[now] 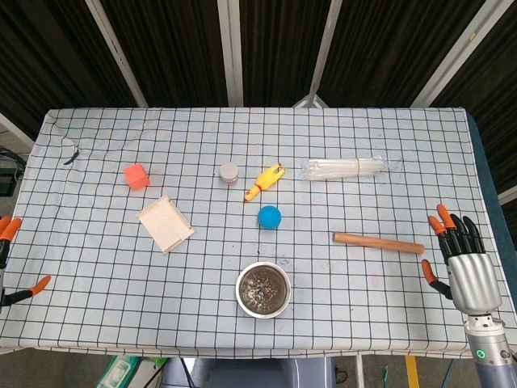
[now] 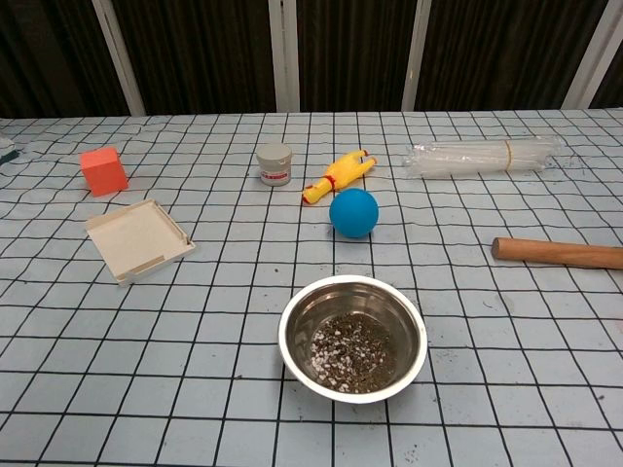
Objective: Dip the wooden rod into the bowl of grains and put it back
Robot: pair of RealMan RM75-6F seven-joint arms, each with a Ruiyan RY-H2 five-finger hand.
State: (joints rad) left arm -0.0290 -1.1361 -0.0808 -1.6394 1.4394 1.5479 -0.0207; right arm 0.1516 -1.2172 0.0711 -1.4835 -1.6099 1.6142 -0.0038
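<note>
Lying flat on the checked tablecloth (image 1: 105, 307) at the right, the wooden rod (image 1: 378, 242) sits untouched, with its right end nearest the right hand (image 1: 462, 259), which hovers at the near right edge with fingers spread and holding nothing, apparently poised to reach for it. At the near centre the bowl of grains (image 1: 263, 290) stands a little left of the rod, so the dip should need only a short carry leftward. Only the orange fingertips of the left hand (image 1: 14, 263) show at the far-left edge, seemingly parked out of the way, apart and empty.
</note>
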